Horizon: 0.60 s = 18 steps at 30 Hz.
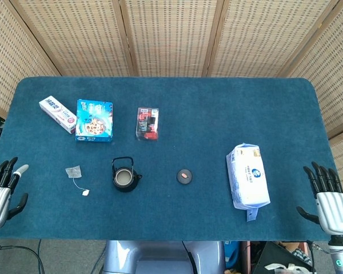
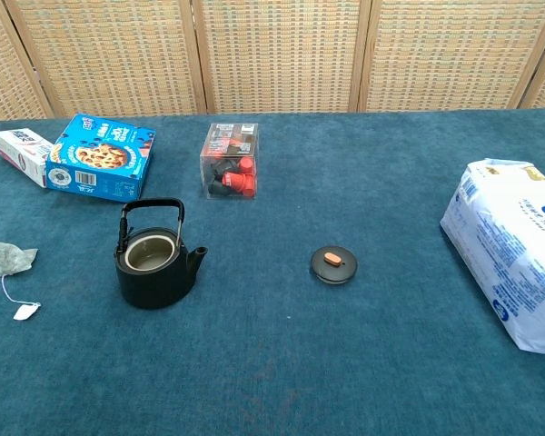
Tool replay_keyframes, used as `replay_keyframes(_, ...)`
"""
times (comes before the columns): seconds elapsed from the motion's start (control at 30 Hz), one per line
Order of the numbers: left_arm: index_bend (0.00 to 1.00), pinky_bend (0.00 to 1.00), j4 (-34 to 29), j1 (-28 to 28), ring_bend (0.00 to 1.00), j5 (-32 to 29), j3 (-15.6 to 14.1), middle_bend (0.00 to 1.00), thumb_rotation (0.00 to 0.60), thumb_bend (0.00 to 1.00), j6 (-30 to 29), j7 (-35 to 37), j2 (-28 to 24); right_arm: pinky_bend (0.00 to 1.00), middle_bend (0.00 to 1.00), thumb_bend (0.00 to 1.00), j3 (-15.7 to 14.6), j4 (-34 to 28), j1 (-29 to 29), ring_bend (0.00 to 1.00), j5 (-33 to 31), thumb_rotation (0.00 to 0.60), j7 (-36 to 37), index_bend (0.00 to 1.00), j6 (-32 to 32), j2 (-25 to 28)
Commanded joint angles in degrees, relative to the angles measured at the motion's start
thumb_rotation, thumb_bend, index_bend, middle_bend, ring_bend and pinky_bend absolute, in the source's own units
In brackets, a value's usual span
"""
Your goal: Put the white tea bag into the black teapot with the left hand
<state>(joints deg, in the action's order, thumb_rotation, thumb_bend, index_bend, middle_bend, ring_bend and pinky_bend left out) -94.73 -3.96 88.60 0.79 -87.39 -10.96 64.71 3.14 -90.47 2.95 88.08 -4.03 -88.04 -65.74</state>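
At the table's near-left edge, the left hand (image 1: 1,188) hovers with its fingers spread and nothing in them (only the head view shows it). Moving right, the white tea bag (image 1: 74,171) lies flat on the blue cloth, its string trailing toward five o'clock to a small tag (image 1: 85,193). Just to its three o'clock stands the black teapot (image 1: 124,177), upright, handle raised and mouth uncovered; its lid (image 1: 184,176) rests apart, further toward three o'clock. Far right, the right hand (image 1: 331,200) is likewise splayed and empty at the table's corner. By my reading, the task has not begun: the reach is the step in hand. Next, the left hand must travel toward three o'clock and pinch the thin bag off the cloth.
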Motion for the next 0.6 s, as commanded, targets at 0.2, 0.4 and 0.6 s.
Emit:
replay_keyframes(0.2, 0.16, 0.00, -0.35, -0.50, 0.00, 0.66, -0.39, 0.00, 0.600, 0.44, 0.93, -0.41, 0.16, 0.03, 0.00, 0.17, -0.13, 0.01, -0.17, 0.00, 0.16, 0.600, 0.22, 0.01, -0.11, 0.10)
replay_keyframes(0.4, 0.17, 0.00, -0.22, -0.76, 0.00, 0.55, -0.68, 0.02, 0.600, 0.44, 1.88, -0.81, 0.71, 0.03, 0.00, 0.17, -0.19, -0.09, -0.14, 0.00, 0.20, 0.600, 0.34, 0.01, 0.10, 0.18)
replay_keyframes(0.6, 0.23, 0.00, 0.19, -1.68, 0.02, 0.81, -1.34, 0.09, 0.600, 0.44, 4.16, -1.62, 1.95, 0.03, 0.00, 0.17, -0.23, -0.15, -0.04, 0.00, 0.05, 0.600, 0.37, 0.01, 0.51, 0.17)
